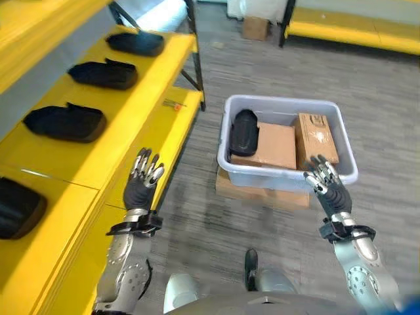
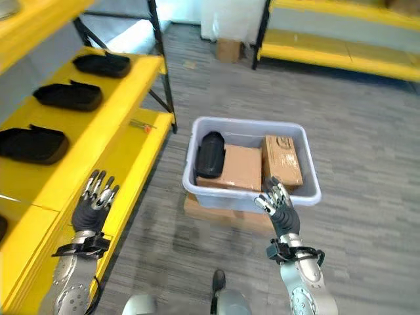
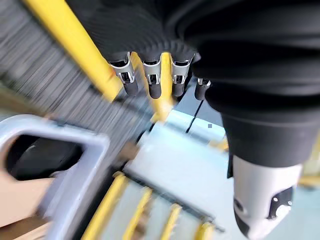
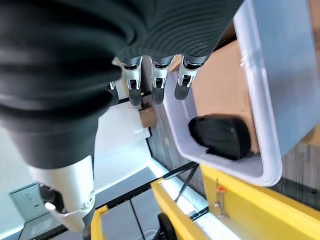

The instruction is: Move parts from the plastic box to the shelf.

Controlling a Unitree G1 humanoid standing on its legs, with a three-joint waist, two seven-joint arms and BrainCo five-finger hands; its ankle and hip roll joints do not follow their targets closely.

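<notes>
Several black parts (image 1: 65, 122) already on the yellow shelf (image 1: 141, 111); one black part (image 1: 243, 132) left in the plastic box (image 1: 289, 176) (beside cardboard boxes (image 1: 272, 146)). Left hand (image 1: 143, 178) and right hand (image 1: 326, 181) empty, fingers spread.

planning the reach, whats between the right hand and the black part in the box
In the left eye view, the box's near rim and a flat cardboard box lie between the right hand and the black part.
</notes>
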